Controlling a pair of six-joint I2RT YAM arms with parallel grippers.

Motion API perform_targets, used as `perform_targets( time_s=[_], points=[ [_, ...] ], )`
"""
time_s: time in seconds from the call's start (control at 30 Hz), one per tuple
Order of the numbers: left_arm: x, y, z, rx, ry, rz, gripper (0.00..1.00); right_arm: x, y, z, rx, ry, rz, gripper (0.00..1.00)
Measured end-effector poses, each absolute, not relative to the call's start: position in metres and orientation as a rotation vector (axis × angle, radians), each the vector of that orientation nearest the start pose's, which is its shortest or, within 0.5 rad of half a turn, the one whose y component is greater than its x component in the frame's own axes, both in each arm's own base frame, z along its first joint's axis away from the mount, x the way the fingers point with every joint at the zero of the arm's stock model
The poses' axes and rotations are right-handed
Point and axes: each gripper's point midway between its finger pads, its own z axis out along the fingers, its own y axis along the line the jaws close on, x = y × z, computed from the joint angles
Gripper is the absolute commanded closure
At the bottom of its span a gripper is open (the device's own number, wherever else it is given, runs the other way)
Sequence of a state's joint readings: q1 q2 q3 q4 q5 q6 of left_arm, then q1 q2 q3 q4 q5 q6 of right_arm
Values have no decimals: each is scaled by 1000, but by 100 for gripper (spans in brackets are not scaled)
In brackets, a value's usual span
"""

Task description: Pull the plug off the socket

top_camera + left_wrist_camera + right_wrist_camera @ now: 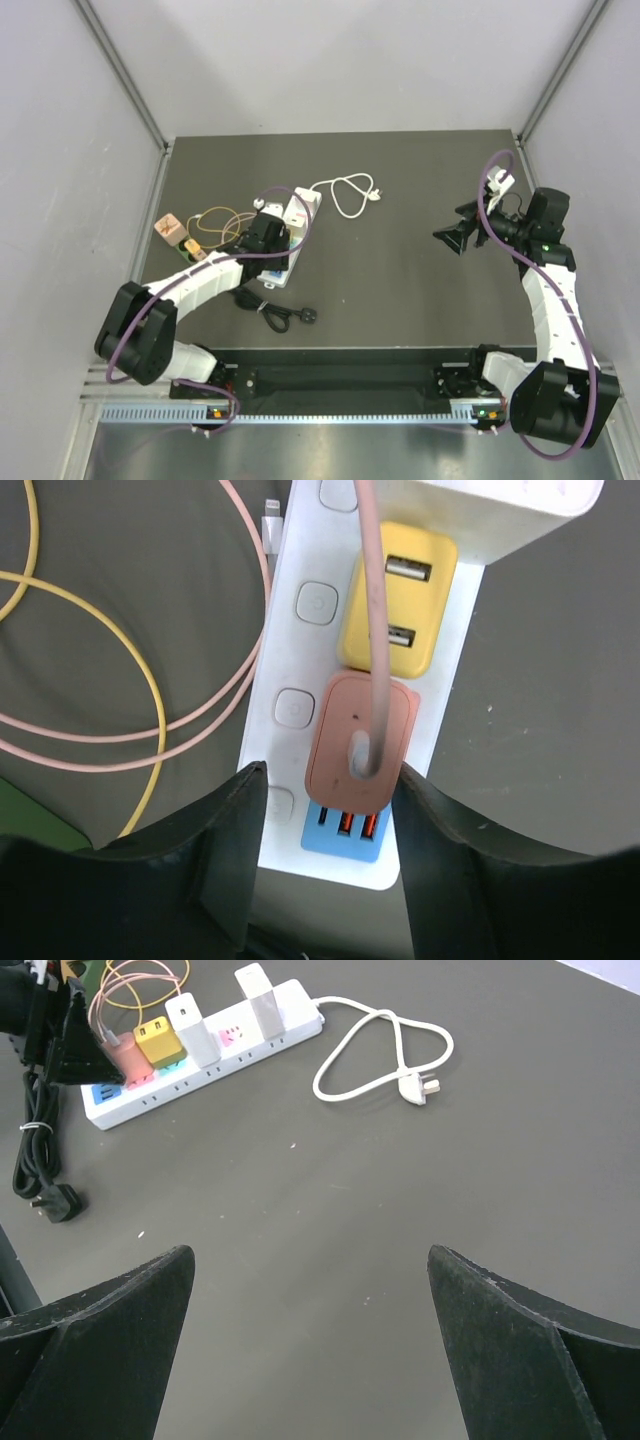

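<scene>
The pink plug (pixel 360 745) sits pushed into the near end of the white power strip (pixel 290 660), which lies on the left side of the dark table (pixel 540 680). An empty blue socket (pixel 342 832) sits just beside it on the near side and a yellow adapter (pixel 415 610) on the far side. It looks like a small, light, hard plastic block with rounded corners and smooth faces, so it probably slips under a weak pinch. Its prongs likely hold it firmly enough that the light strip would lift with it. The best hold is across its two long side walls, low on the body. The soft pink cable (pixel 372 600) leaving its top would only stretch or bend if pulled. The pull should go straight up and away from the strip's face, and tilting may bind the prongs. The left gripper (pixel 328 780) straddles the plug with its jaws parted. One finger (pixel 425 830) is at the plug's outer edge, while the other (pixel 235 830) stands over the strip's row of buttons with a gap to the plug, so nothing is clamped yet. The neighbours leave little room, so the fingers should keep to the pink body alone. The right gripper (pixel 310 1255) hangs spread wide and empty over bare table, well apart from the strip, and looks free to pin it down.
</scene>
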State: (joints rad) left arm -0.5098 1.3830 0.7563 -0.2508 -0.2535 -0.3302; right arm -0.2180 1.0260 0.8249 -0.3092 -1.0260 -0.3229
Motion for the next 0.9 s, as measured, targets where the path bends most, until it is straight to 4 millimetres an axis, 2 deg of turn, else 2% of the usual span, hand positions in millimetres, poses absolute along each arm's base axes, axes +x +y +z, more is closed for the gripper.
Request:
perform_targets(
  time_s=[0.37, 0.5, 0.53, 0.57, 0.6, 0.63, 0.9],
  points=[
    [320, -141, 59, 127, 2401, -56, 47, 292, 83, 221, -678, 1783, 721, 0],
    [323, -143, 55, 141, 2413, -53, 63, 291, 83, 220, -681, 1785, 722, 0],
    [324, -145, 55, 149, 2413, -55, 77, 291, 83, 220, -681, 1786, 723, 0],
    [323, -146, 55, 157, 2413, -60, 87, 291, 83, 220, -681, 1787, 724, 0],
    [323, -148, 55, 167, 2412, -67, 96, 291, 83, 219, -681, 1788, 726, 0],
    [323, -149, 55, 173, 2412, -72, 100, 291, 83, 219, -681, 1789, 729, 0],
    [320, -159, 57, 154, 2424, -157, 100, 292, 89, 214, -671, 1807, 780, 0]
  ],
)
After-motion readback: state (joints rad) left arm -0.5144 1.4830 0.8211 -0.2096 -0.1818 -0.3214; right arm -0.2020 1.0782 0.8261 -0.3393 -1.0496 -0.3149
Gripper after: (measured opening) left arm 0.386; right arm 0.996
